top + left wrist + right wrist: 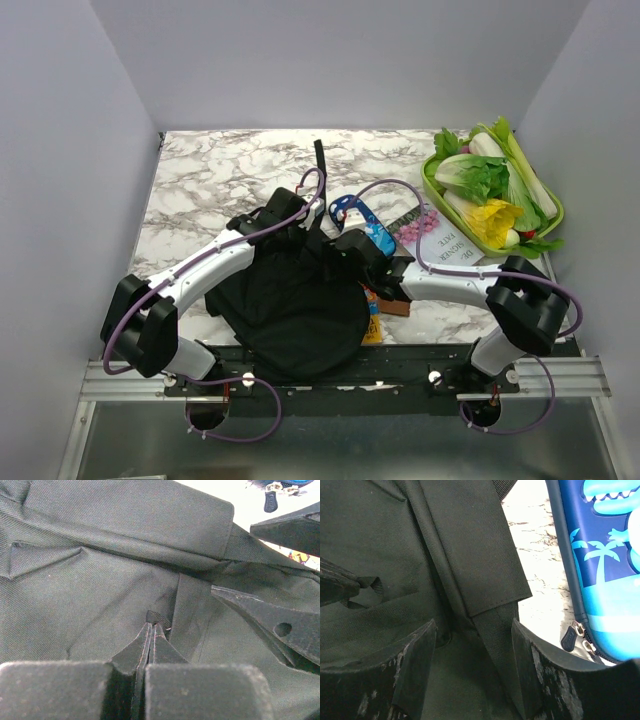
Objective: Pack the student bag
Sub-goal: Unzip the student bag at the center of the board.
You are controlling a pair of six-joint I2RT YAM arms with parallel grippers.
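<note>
The student bag (290,310), a large black fabric backpack, lies at the table's near middle, and its cloth fills the left wrist view (100,555) and most of the right wrist view (380,540). My left gripper (300,212) (152,626) is shut, its tips pinching a small webbing loop (159,617) (370,587) on the bag. Close to its right, my right gripper (345,245) (475,650) stands open over the bag, with a black strap (490,595) running between its fingers (415,665), untouched.
A blue patterned pencil case (365,228) (605,580) lies just right of the bag, its zipper pulls (570,637) near my right finger. A book (440,242) lies further right. A green tray (553,210) of vegetables sits at the back right. An orange item (372,322) pokes out beside the bag.
</note>
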